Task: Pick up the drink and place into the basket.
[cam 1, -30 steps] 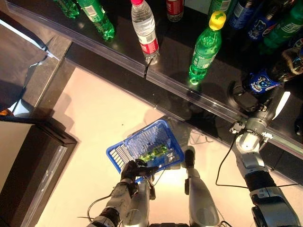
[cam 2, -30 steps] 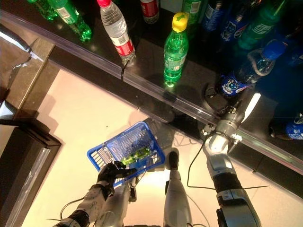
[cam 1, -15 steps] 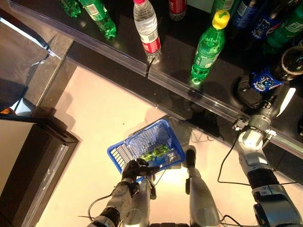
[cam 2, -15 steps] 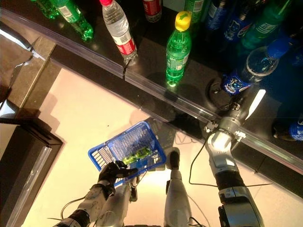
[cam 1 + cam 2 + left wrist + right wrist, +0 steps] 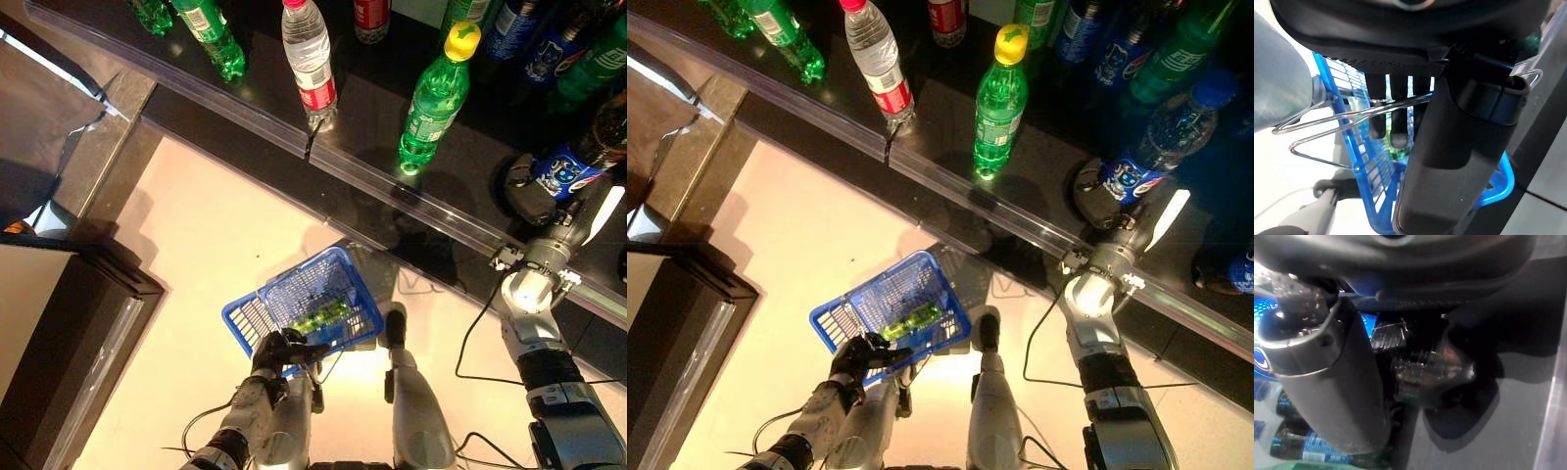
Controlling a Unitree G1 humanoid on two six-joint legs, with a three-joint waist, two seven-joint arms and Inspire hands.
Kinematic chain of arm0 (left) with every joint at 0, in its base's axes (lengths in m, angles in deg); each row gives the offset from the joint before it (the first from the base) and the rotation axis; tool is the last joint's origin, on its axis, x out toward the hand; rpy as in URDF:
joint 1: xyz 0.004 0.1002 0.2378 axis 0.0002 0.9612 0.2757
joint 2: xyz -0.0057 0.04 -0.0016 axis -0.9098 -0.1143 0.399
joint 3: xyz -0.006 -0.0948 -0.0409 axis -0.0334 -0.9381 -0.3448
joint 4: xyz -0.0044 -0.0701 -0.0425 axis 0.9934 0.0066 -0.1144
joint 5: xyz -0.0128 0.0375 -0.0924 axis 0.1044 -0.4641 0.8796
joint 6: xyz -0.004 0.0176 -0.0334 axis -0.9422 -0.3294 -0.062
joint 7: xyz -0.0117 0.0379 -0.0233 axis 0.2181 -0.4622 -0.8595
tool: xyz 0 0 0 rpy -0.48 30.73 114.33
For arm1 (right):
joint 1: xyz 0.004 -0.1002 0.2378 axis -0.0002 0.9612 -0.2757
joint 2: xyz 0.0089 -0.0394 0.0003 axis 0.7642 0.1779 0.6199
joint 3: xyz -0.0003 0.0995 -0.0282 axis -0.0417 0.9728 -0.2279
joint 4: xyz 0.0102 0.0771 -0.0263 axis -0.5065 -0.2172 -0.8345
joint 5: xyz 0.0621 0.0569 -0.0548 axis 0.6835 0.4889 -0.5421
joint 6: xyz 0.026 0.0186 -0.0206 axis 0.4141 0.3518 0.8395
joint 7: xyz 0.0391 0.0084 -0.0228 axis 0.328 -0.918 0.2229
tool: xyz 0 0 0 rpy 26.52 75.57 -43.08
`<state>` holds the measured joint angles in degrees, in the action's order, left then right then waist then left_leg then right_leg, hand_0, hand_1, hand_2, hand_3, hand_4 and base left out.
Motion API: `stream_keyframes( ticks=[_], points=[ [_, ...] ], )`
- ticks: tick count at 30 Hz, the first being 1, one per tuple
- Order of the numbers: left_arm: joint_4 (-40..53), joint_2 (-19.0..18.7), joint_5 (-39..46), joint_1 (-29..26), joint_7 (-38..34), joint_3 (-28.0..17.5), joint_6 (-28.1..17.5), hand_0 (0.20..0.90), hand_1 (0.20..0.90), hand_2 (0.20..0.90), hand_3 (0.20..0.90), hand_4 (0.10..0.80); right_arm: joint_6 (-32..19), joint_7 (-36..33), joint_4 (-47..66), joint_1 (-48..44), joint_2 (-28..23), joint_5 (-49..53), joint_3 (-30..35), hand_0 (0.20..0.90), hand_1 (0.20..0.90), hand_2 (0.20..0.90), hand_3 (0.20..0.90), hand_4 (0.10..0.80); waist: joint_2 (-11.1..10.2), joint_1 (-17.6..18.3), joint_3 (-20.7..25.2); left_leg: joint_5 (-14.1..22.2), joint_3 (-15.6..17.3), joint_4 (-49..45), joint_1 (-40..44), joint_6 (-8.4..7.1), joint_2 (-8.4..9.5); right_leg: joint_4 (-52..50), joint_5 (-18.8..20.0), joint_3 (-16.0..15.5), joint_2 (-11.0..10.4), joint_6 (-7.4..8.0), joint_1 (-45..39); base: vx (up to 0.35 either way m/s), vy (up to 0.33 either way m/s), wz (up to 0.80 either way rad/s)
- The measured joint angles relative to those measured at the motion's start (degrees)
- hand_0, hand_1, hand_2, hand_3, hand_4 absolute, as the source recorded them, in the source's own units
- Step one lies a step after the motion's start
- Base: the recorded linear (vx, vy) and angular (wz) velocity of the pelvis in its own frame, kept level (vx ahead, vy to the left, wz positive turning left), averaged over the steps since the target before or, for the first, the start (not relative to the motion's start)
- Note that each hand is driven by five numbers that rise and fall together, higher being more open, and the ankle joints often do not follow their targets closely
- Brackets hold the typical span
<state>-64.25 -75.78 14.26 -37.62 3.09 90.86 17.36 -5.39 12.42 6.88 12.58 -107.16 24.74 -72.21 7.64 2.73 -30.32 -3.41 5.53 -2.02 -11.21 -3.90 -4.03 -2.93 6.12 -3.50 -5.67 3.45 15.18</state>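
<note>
A dark drink bottle with a blue label point(image 5: 573, 171) stands on the black shelf at the right. My right hand point(image 5: 529, 196) is at its base, fingers on one side and the white-covered thumb on the other. In the right wrist view the fingers curl round the bottle's lower part point(image 5: 1430, 377), with the thumb point(image 5: 1332, 382) beside it. My left hand point(image 5: 279, 351) is shut on the wire handles point(image 5: 1352, 117) of the blue basket point(image 5: 345, 269), which hangs low in front. A green drink point(image 5: 318, 315) lies in it.
A green bottle with a yellow cap point(image 5: 431, 98), a clear water bottle with a red label point(image 5: 309, 64) and more green bottles point(image 5: 211, 34) stand on the shelf. A clear rail point(image 5: 313, 147) runs along its front edge. A dark cabinet point(image 5: 59, 323) stands at the left.
The whole view has shifted slightly. My right hand has edged a little further in round the bottle's base. The left hand and the blue basket have not moved.
</note>
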Motion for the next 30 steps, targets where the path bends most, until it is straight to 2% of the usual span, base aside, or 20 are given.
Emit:
stream_keyframes(
  ticks=[10, 12, 16, 22, 30],
  points=[
    [0.5, 0.0, 5.5, 0.6, -0.5, -6.6, -0.2, 0.3, 0.3, 0.3, 0.2, 0.1, 0.1, 0.4, 0.8, 3.1, 0.0, 0.0, 0.8, 0.3, 0.3, 0.3, 0.2, 0.1, 0.0, -0.4, 0.0, -1.2, -0.5, 2.2, 2.3, 0.05, 0.07, 0.4, 0.0, -0.9, -0.3, 0.02, -2.0, 0.007, 0.038, 0.05],
    [3.2, -0.1, 6.9, 2.1, -1.3, -9.3, -0.3, 0.3, 0.3, 0.3, 0.2, 0.1, 0.2, 0.6, 4.0, 5.6, 0.1, 0.0, 0.9, 0.3, 0.3, 0.3, 0.2, 0.1, 0.0, -0.4, 0.0, -1.3, -0.6, 2.6, 2.9, 0.08, 0.0, 0.6, 0.0, -1.0, -0.3, 0.04, -2.6, 0.041, 0.009, 0.02],
    [5.9, -0.8, 7.9, 4.6, -2.8, -12.0, -0.4, 0.3, 0.3, 0.3, 0.2, 0.1, 0.4, 2.6, 9.6, 10.2, 0.3, -0.2, 1.1, 0.3, 0.3, 0.3, 0.2, 0.1, -0.1, 0.3, 0.1, -1.4, -1.3, 3.9, 5.4, 0.13, -0.2, 2.4, 0.1, -1.7, -0.3, 0.23, -5.7, 0.054, -0.017, 0.07],
    [9.0, -1.0, 8.0, 8.1, -2.7, -15.3, -0.4, 0.3, 0.3, 0.3, 0.2, 0.1, 0.4, 10.7, 19.3, 15.9, 2.7, -0.2, 2.6, 0.3, 0.3, 0.3, 0.2, 0.1, -1.2, 0.5, 0.6, -1.5, -1.3, 6.1, 8.8, 0.13, -0.28, 5.2, 0.4, -2.1, 0.2, 0.42, -9.4, 0.06, -0.006, 0.02],
    [11.5, -1.4, 7.3, 10.6, -2.7, -15.5, -0.4, 0.3, 0.3, 0.3, 0.2, 0.1, 0.5, 26.5, 25.8, 19.1, 4.9, 4.2, 2.4, 0.3, 0.3, 0.3, 0.2, 0.1, -5.1, 0.4, 2.5, -1.2, -1.2, 6.8, 11.7, 0.04, -0.36, 7.0, 0.5, -2.2, 0.4, 0.53, -13.0, 0.089, 0.001, 0.01]
  ],
)
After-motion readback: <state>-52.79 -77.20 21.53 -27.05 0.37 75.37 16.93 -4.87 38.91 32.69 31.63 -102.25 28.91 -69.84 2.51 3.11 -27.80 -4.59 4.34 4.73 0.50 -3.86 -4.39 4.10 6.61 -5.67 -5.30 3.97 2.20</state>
